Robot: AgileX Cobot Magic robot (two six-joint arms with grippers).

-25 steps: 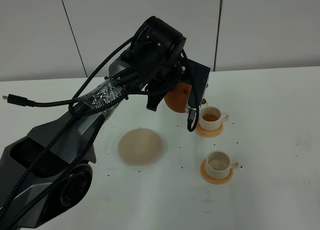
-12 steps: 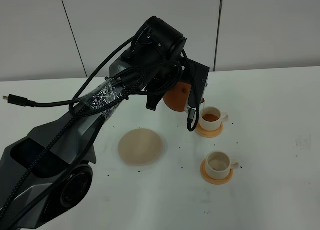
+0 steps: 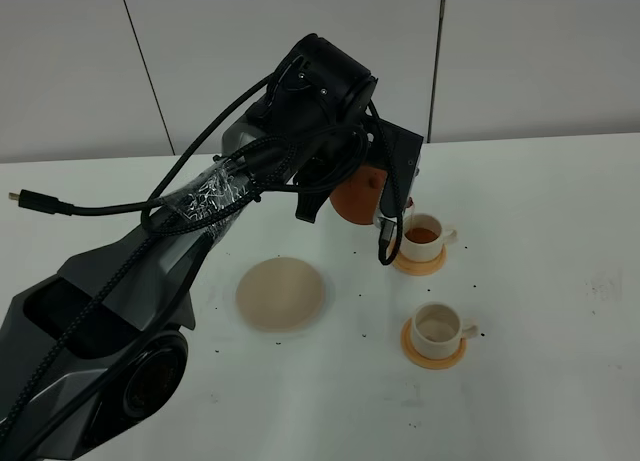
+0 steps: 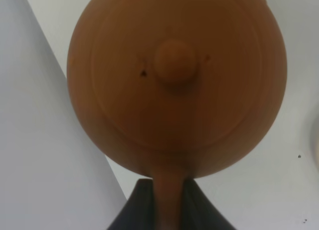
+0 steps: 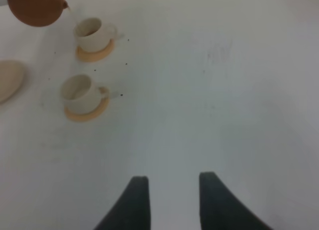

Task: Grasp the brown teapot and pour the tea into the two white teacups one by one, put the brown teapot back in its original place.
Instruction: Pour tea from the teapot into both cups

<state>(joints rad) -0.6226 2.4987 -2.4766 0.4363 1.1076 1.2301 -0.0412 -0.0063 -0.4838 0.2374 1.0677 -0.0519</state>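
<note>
The brown teapot (image 3: 356, 193) hangs tilted above the table, its spout over the far white teacup (image 3: 424, 233), which holds reddish-brown tea (image 3: 422, 235). My left gripper (image 4: 167, 187) is shut on the teapot's handle; the left wrist view is filled by the lid and knob (image 4: 174, 60). The near teacup (image 3: 437, 326) stands on its coaster and looks empty. The beige trivet (image 3: 281, 293) lies bare to the left of the cups. My right gripper (image 5: 169, 190) is open with nothing in it. It hovers well away from the cups (image 5: 79, 90) and teapot (image 5: 34, 8).
Each cup sits on a tan-orange coaster (image 3: 433, 356). Small dark specks dot the white table (image 3: 560, 311) around the cups. The left arm's bulky links and cables (image 3: 210, 196) stretch over the table's left half. A grey wall stands behind.
Almost nothing. The left arm has crept slightly to the right while it holds the teapot tilted over the far cup.
</note>
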